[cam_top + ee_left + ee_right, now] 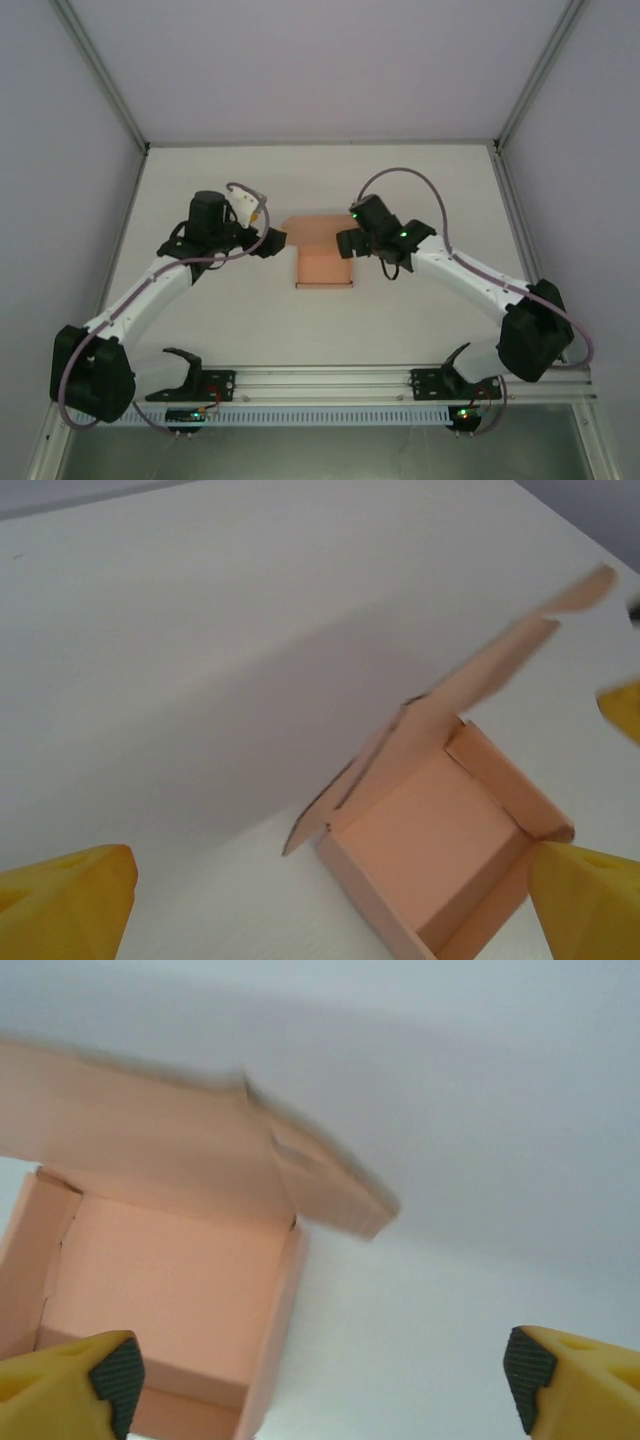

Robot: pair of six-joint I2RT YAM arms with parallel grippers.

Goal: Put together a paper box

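Showing one pink box (pixel 322 265) upright on the white table (pixel 320 180), open at the top, with four walls standing. Counting one lid (pixel 310 228), hinged at the far wall, raised and tilted back, blurred in both wrist views, with a small side tab seen in each. Counting two hands: left hand (pixel 268 241) just beside the lid's left end, right hand (pixel 347 243) just beside the box's far right corner. Two yellow fingers (pixel 70 905) per hand, four in all. Left hand spread wide, gripping nothing; box between its fingers, close to the right one, touching or not cannot tell. Right hand spread wide too, gripping nothing; box low by its left finger, bare table across the rest of the gap.
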